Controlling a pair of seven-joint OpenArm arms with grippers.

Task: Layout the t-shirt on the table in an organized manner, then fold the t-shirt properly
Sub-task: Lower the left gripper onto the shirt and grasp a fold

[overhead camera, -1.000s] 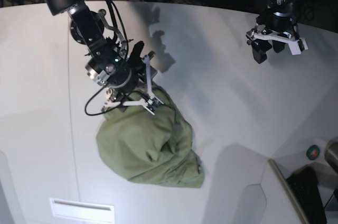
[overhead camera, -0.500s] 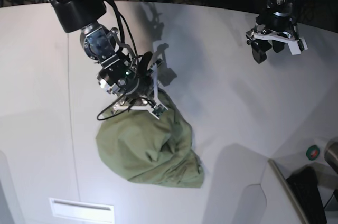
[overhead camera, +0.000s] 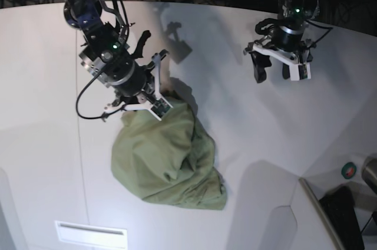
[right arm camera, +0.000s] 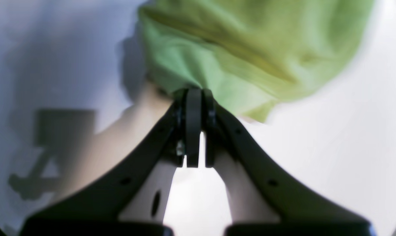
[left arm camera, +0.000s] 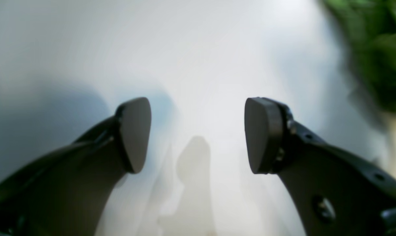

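The green t-shirt [overhead camera: 165,161] lies crumpled in a heap on the white table [overhead camera: 247,138]. My right gripper [overhead camera: 158,105] is at the heap's top edge and is shut on a pinch of the cloth. In the right wrist view its fingers [right arm camera: 194,98] are closed together on the shirt's [right arm camera: 237,49] hem. My left gripper [overhead camera: 277,75] hovers open and empty over bare table, well to the right of the shirt. In the left wrist view its pads [left arm camera: 135,134] stand wide apart, with a blurred corner of the shirt [left arm camera: 374,49] at the top right.
A thin dark seam [overhead camera: 79,144] runs down the table left of the shirt. A white label plate [overhead camera: 91,235] sits near the front edge. A dark keyboard [overhead camera: 347,214] and a round green-red button [overhead camera: 349,170] are at the lower right. Cables lie beyond the far edge.
My right gripper has closed on the shirt's top edge. My left arm has moved left and lower, toward the table's middle.
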